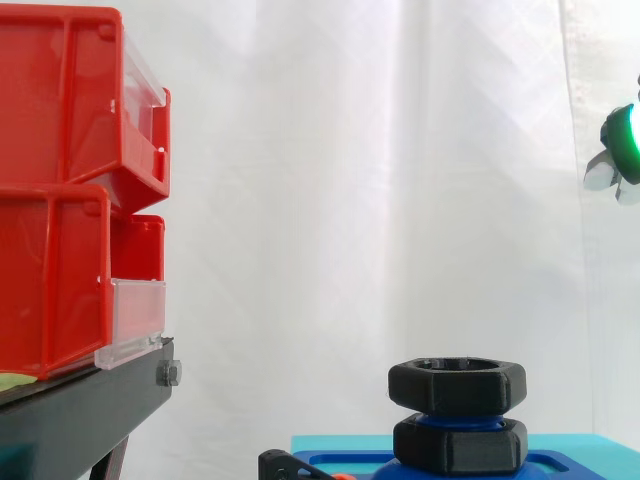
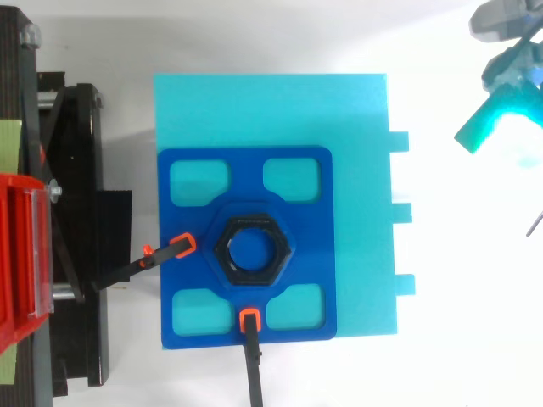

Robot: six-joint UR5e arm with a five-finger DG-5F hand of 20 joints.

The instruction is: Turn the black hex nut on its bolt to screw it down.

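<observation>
The black hex nut [image 1: 457,385] sits high on a blue bolt [image 1: 460,422], with a second black hex piece [image 1: 460,445] right below it. From above, the nut [image 2: 252,252] lies at the middle of a dark blue plate [image 2: 246,174] on a cyan block [image 2: 271,110]. My hand [image 2: 501,102] hovers beyond the block's top right corner, far from the nut and well above it at the side view's right edge [image 1: 625,140]. It is open, with a curved green light on its body and nothing in it.
Two black clamps with orange tips [image 2: 180,248] [image 2: 249,320] hold the plate at its left and near edges. Stacked red bins [image 1: 70,200] on a black stand [image 1: 80,410] rise to the left. A white curtain hangs behind.
</observation>
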